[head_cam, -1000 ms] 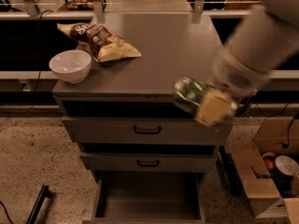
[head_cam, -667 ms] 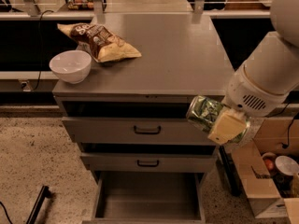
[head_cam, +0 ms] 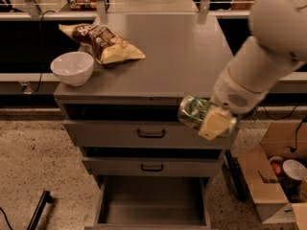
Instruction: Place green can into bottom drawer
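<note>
The green can [head_cam: 193, 112] is held on its side by my gripper [head_cam: 207, 119], in front of the cabinet's top edge and above the upper drawer front. The gripper is shut on the can, with one pale finger [head_cam: 214, 123] across its right end. The white arm reaches in from the upper right. The bottom drawer [head_cam: 152, 204] is pulled open at the foot of the cabinet, a grey tray with nothing in it, well below the can.
A white bowl [head_cam: 72, 67] and a brown-and-yellow chip bag [head_cam: 102, 43] lie on the cabinet top [head_cam: 177, 51] at the left. Two closed drawer fronts with black handles [head_cam: 151, 133] are above the open drawer. A cardboard box [head_cam: 276, 181] stands on the floor at the right.
The gripper with the can has moved down and slightly left, from the cabinet's top edge to in front of the upper drawer front.
</note>
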